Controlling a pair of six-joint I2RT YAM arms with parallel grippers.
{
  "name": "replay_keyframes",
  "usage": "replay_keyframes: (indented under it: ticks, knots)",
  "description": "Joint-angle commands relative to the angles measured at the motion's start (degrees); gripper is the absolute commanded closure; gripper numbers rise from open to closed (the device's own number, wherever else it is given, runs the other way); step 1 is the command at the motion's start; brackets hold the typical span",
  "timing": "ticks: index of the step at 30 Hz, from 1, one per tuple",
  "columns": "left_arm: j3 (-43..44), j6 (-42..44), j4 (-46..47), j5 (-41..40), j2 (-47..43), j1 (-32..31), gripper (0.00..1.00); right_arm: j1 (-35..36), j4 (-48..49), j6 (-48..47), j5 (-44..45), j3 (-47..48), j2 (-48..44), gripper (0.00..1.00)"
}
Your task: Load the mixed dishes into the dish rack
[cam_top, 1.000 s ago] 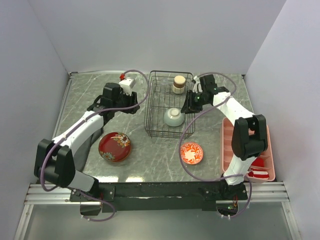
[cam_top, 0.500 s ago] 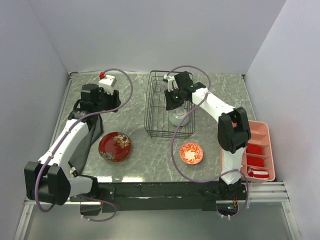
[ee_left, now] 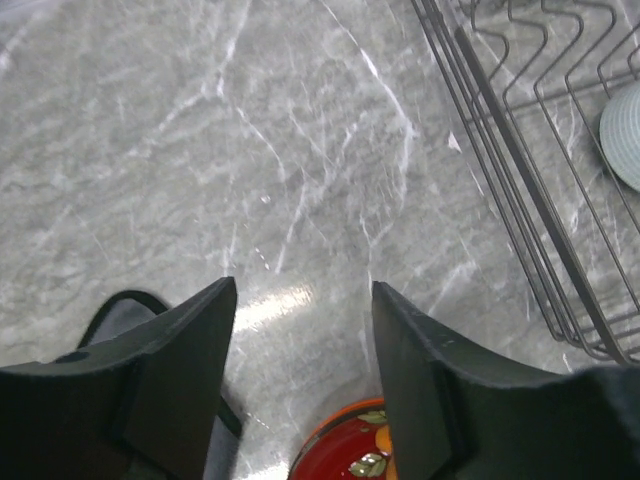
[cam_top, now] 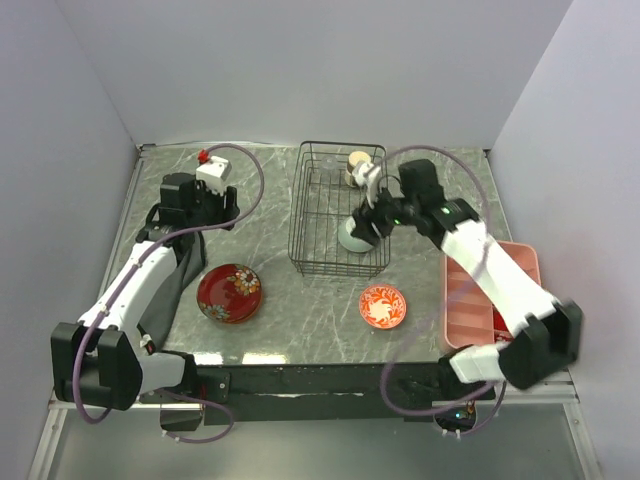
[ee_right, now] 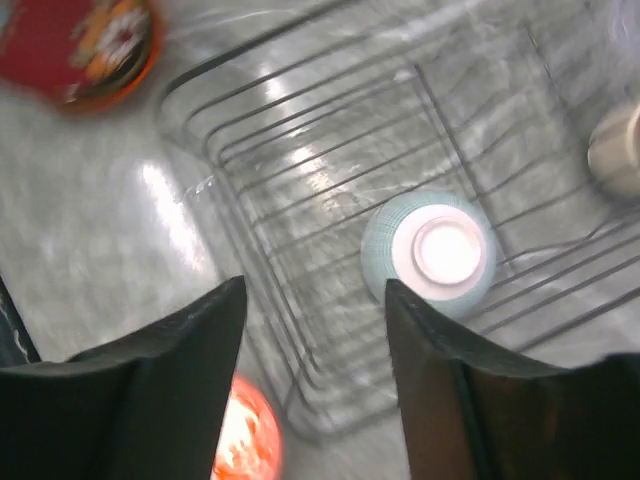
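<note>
The black wire dish rack (cam_top: 322, 205) stands at the back middle. A small tan cup (cam_top: 357, 166) stands in its back right corner. A pale mint-green bowl (cam_top: 349, 238) lies upside down at its front right. My right gripper (cam_top: 364, 223) moves fast, open and empty, well above that bowl (ee_right: 440, 250); the cup (ee_right: 615, 150) and rack wires (ee_right: 300, 170) show blurred. A glossy red floral bowl (cam_top: 230, 293) sits front left. A small red-orange patterned dish (cam_top: 384, 306) sits in front of the rack. My left gripper (cam_top: 212, 212) is open and empty above bare marble, behind the floral bowl (ee_left: 355, 452). No teal plate shows.
A black cloth (cam_top: 175, 280) lies left of the floral bowl, under the left arm. A pink compartment tray (cam_top: 470, 300) with red items stands at the right edge. Grey walls close in the table on three sides.
My right arm rose and turned above the mint bowl. My left gripper moved a little left and is still moving slowly.
</note>
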Motion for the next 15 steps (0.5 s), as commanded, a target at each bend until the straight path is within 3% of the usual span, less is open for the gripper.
replay_keyframes:
  ticks: [1,5,9,15]
  knots:
    - [-1.2,-1.0,1.3,3.7,-2.0,0.1,0.36,2.3,-13.6,-25.5,-4.8,-5.3,-10.9,0.3]
    - [-0.8,-2.9,-1.8,3.8,-1.8,0.1,0.36,3.7,-22.5,-38.9,-1.9,-11.3,-17.3,0.28]
    - [-2.9,-2.4,-2.7,3.7,-3.3,0.1,0.38,11.8,-30.5,-48.3,1.4,-15.9,-20.7,0.28]
    - [-7.5,-2.6,-2.8,3.9,-9.0,0.1,0.38,22.4,-30.2,-47.0,8.8,-24.4,-25.3,0.29]
